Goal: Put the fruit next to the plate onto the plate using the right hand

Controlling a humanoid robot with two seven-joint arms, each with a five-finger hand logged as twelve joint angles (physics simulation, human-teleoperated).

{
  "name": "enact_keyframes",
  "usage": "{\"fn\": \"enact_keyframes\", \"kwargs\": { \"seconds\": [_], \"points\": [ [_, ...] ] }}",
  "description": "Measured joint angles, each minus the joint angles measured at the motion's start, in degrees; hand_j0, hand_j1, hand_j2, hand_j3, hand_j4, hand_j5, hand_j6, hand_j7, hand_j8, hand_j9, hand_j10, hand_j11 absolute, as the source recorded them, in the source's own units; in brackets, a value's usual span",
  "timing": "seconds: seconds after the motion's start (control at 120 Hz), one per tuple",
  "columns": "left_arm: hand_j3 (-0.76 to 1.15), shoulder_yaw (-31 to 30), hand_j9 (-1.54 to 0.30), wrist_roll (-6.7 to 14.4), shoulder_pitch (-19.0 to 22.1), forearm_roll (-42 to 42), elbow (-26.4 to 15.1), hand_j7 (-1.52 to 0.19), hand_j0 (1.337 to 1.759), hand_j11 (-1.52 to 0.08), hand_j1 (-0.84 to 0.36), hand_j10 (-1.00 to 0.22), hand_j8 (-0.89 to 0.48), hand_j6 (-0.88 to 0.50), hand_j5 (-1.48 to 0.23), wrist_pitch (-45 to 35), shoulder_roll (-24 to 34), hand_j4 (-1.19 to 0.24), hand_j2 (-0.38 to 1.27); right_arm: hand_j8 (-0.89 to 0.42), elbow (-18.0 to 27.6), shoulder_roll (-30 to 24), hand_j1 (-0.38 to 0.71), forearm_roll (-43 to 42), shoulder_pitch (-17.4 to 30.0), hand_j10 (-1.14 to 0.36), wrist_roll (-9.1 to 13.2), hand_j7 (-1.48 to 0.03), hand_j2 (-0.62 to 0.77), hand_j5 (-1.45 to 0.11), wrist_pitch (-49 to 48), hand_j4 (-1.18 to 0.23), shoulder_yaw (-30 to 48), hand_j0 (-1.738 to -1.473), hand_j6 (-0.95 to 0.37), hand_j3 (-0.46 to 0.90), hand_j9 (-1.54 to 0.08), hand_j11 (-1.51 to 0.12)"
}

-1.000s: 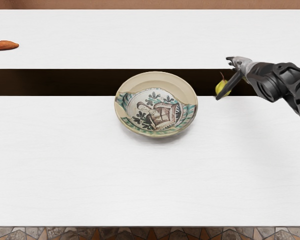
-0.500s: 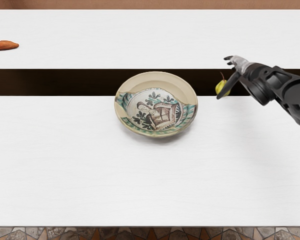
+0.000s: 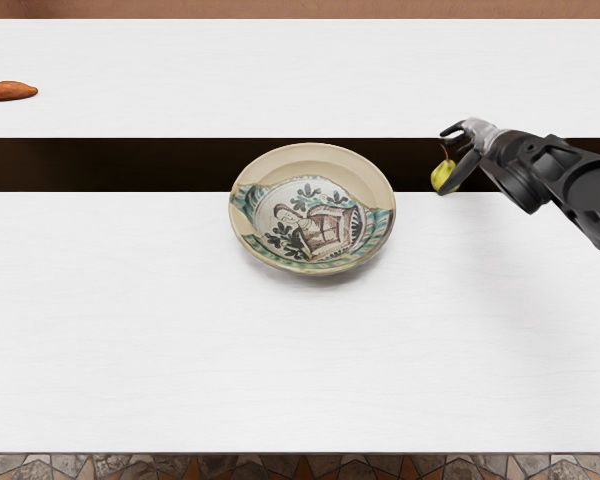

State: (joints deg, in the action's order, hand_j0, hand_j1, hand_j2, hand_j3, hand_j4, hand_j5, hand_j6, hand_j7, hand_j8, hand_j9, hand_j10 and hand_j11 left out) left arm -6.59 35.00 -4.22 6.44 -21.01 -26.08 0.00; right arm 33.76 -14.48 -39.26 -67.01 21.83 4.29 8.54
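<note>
Just right of the painted plate (image 3: 250, 190), outside it, the yellow-green fruit (image 3: 441, 177) sits at the surface's (image 3: 300, 340) far edge. The right hand (image 3: 468, 148) is still open around it.

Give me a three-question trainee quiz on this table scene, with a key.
1. True or false: the yellow-green fruit by the right hand already lies on the plate.
2. On which side of the plate is the fruit in the picture? A) left B) right C) in front
3. Fill in: the orange-brown item lies at the picture's far ____ edge.
Key: 1 false; 2 B; 3 left.
</note>
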Motion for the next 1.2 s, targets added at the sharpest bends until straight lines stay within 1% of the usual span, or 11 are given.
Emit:
{"fn": "enact_keyframes", "kwargs": {
  "seconds": [0.233, 0.55, 0.675, 0.85, 1.0, 1.2],
  "points": [
    [0.00, 0.0, -0.02, 0.0, 0.0, 0.0, 0.0, -0.02, 1.658, -0.02, 0.33, -0.01, -0.01, -0.01, -0.02, 0.0, 0.0, -0.01, 0.00, -0.35, -0.1, 0.1, 0.07, 0.0, 0.3, -0.35, 0.0, -0.46, -0.07, -0.46, -0.1, -0.35, -0.2, -1.658, -0.35, 0.00, -0.46, -0.46],
    [0.00, 0.0, -0.02, 0.0, 0.0, 0.0, 0.0, -0.02, 1.658, -0.02, 0.33, -0.01, -0.01, -0.01, -0.02, 0.0, 0.0, -0.01, 0.00, -0.43, -0.1, 0.1, 0.16, 0.1, 0.9, -0.43, 0.1, -0.56, -0.08, -0.56, -0.6, -0.43, -0.2, -1.658, -0.43, 0.00, -0.56, -0.56],
    [0.00, 0.0, -0.02, 0.0, 0.0, 0.0, 0.0, -0.02, 1.658, -0.02, 0.33, -0.01, -0.01, -0.01, -0.02, 0.0, 0.0, -0.01, 0.00, -0.44, -0.1, 0.1, 0.21, 0.4, 0.9, -0.46, 0.1, -0.60, -0.09, -0.60, -1.0, -0.47, -0.2, -1.658, -0.47, 0.00, -0.60, -0.60],
    [0.00, 0.0, -0.02, 0.0, 0.0, 0.0, 0.0, -0.02, 1.658, -0.02, 0.33, -0.01, -0.01, -0.01, -0.02, 0.0, 0.0, -0.01, 0.00, -0.41, -0.1, 0.2, 0.25, 0.7, 0.9, -0.50, 0.1, -0.64, -0.10, -0.64, -1.2, -0.50, -0.1, -1.658, -0.50, 0.00, -0.65, -0.65],
    [0.00, 0.0, -0.02, 0.0, 0.0, 0.0, 0.0, -0.02, 1.658, -0.02, 0.33, -0.01, -0.01, -0.01, -0.02, 0.0, 0.0, -0.01, 0.00, -0.40, -0.1, 0.2, 0.27, 0.7, 1.0, -0.52, 0.1, -0.66, -0.11, -0.64, -1.4, -0.53, 0.0, -1.656, -0.48, 0.00, -0.66, -0.66],
    [0.00, 0.0, -0.02, 0.0, 0.0, 0.0, 0.0, -0.02, 1.658, -0.02, 0.33, -0.01, -0.01, -0.01, -0.02, 0.0, 0.0, -0.01, 0.00, -0.39, -0.1, 0.2, 0.32, 0.4, 1.1, -0.54, 0.1, -0.69, -0.05, -0.62, -1.5, -0.58, 0.1, -1.653, -0.46, 0.00, -0.67, -0.67]
  ]
}}
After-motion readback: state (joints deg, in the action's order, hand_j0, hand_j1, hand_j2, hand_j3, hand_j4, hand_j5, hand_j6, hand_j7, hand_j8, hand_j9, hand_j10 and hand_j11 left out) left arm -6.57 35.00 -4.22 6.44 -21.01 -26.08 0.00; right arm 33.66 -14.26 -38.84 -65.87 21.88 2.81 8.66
